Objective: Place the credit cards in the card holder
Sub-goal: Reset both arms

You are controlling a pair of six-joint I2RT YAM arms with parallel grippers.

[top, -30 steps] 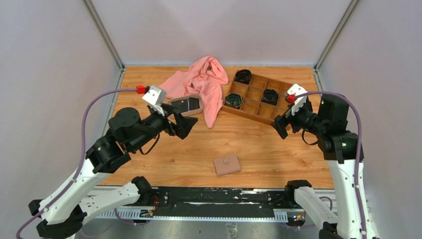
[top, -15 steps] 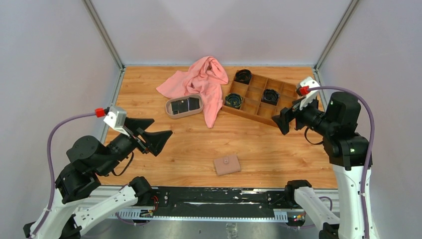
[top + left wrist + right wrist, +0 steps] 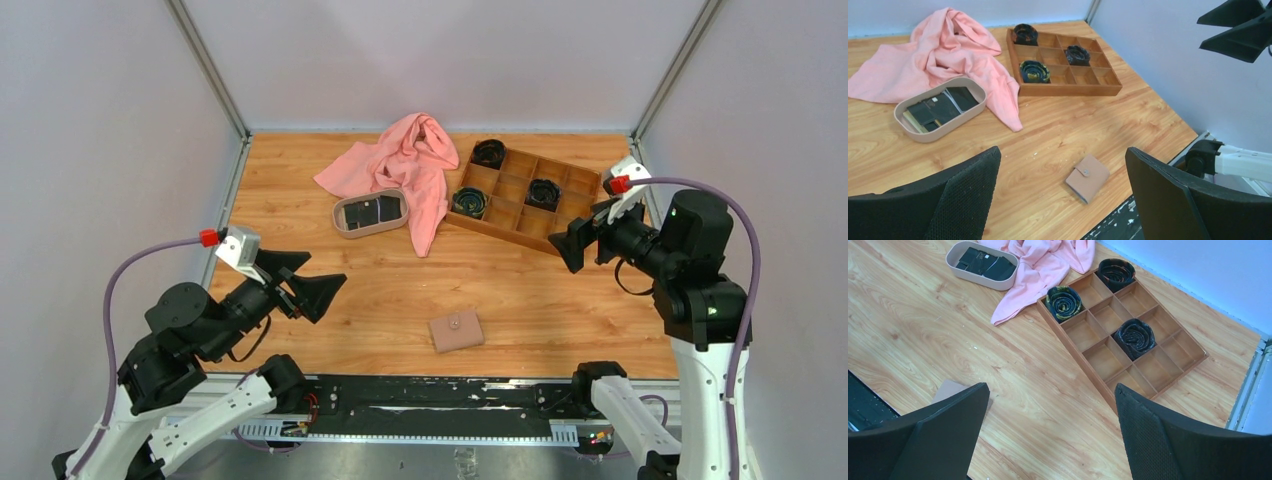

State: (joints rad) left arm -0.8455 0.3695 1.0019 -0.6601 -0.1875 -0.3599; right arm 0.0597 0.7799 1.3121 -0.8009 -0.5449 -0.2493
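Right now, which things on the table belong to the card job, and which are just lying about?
Job: credit cards in the oval tray; closed card holder.
Lying about: pink cloth; wooden box holding three dark rolls.

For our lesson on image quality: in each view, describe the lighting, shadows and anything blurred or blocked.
Top external: even, soft light, faint shadows; the credit cards in the tray are too small to read. Left wrist: table sharp, card holder clear between the dark left fingers. Right wrist: the right fingers block most of the card holder; the wall looks bluish.
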